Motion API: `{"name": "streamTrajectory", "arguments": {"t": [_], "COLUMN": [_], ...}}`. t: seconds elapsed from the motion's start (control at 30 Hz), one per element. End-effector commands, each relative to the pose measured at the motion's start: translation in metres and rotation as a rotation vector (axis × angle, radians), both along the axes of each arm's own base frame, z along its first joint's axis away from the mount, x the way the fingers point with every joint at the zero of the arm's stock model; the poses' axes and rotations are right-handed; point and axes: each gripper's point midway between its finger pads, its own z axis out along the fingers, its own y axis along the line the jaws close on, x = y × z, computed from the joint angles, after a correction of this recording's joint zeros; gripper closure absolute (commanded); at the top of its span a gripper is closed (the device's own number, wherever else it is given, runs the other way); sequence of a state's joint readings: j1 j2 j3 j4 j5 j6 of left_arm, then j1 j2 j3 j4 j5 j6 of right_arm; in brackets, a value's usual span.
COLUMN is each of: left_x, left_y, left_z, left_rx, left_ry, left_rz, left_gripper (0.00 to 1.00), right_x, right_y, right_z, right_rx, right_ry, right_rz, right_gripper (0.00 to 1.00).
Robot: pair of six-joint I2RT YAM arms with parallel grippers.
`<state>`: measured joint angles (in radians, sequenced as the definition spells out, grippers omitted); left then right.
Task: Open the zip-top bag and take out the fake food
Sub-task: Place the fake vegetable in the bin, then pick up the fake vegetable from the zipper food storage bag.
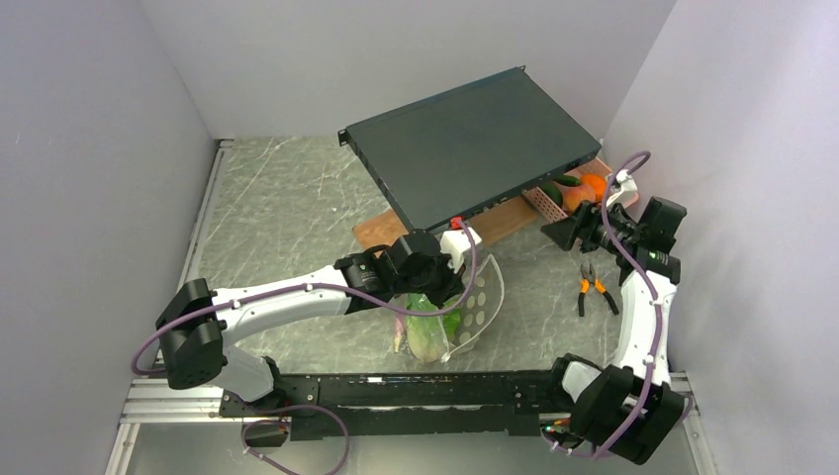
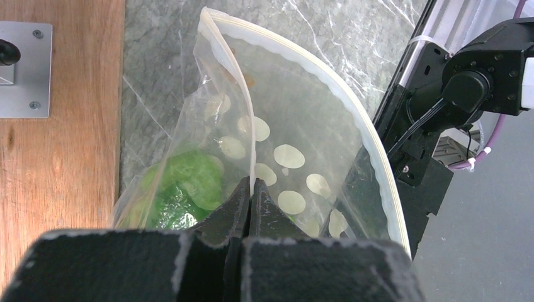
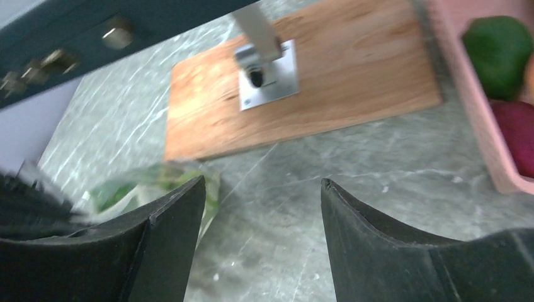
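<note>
The clear zip-top bag (image 1: 473, 309) hangs just in front of the arm bases, its mouth gaping open in the left wrist view, with the pale zip strip (image 2: 352, 107) curving round it. My left gripper (image 2: 250, 189) is shut on one edge of the bag's rim and holds it up. Green leafy fake food (image 2: 182, 189) lies inside, also seen from above (image 1: 428, 338). My right gripper (image 1: 564, 233) hovers open to the right of the bag, nothing between its fingers (image 3: 263, 182). The bag (image 3: 151, 182) shows at its left.
A pink basket (image 3: 485, 126) at the right holds a green piece (image 3: 497, 47), a red one (image 3: 519, 129) and an orange one (image 1: 592, 186). Orange-handled pliers (image 1: 594, 287) lie by the right arm. A dark flat case (image 1: 475, 148) is held up above a wooden board (image 3: 302, 82) by a metal post.
</note>
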<state>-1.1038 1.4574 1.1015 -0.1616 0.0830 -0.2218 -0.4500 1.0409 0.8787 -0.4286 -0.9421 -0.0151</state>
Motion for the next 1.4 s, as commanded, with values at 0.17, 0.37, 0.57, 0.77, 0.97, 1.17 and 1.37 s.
{"name": "streamTrajectory", "arguments": {"t": [0.17, 0.37, 0.57, 0.77, 0.97, 1.17, 1.37], "left_x": [-0.006, -0.007, -0.007, -0.007, -0.007, -0.007, -0.007], "left_y": [-0.009, -0.015, -0.019, -0.019, -0.018, -0.016, -0.017], "left_z": [0.033, 0.037, 0.043, 0.047, 0.052, 0.056, 0.066], "left_rx": [-0.098, -0.108, -0.122, -0.129, -0.136, -0.147, -0.168], "left_ry": [-0.040, -0.036, -0.039, -0.039, -0.040, -0.039, -0.041], "left_rz": [-0.042, -0.056, -0.060, -0.050, -0.040, -0.027, -0.025], "left_gripper": [1.00, 1.00, 1.00, 1.00, 1.00, 1.00, 1.00], "right_x": [-0.083, -0.118, -0.132, -0.137, -0.143, -0.149, -0.135], "right_y": [0.086, 0.125, 0.157, 0.169, 0.174, 0.177, 0.178], "right_z": [0.029, 0.035, 0.027, 0.001, -0.024, -0.044, -0.065], "right_rx": [-0.012, -0.082, -0.150, -0.193, -0.273, -0.322, -0.351], "right_ry": [-0.189, -0.329, -0.380, -0.345, -0.342, -0.330, -0.282], "right_rz": [0.549, 0.758, 0.881, 0.957, 1.024, 1.068, 1.000], "right_gripper": [0.33, 0.37, 0.45, 0.56, 0.60, 0.63, 0.59]}}
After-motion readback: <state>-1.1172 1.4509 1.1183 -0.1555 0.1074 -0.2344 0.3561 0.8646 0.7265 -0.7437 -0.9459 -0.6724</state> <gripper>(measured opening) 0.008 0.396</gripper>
